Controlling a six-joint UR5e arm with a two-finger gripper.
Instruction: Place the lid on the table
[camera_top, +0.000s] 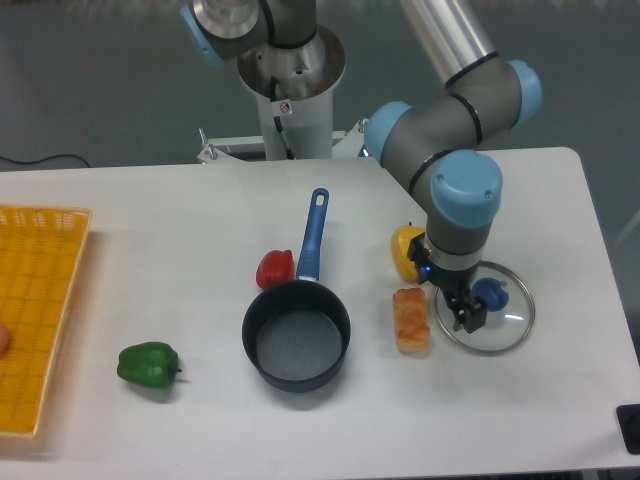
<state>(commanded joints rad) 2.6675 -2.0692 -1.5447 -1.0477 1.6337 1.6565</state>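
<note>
The lid (487, 322) lies flat on the desk (560, 230), well right of the pan (296, 334) w/ the bread roll (411, 319) just off its left rim, and the placing itself is still to come. The gripper (471, 312) sits low right by the blue knob (489, 294); its fingers are spread, not pinching it. Best move, IMO: carry on right to the knob, then lower & grip it, no sideways drag, so the lid doesn't skid toward the roll.
</note>
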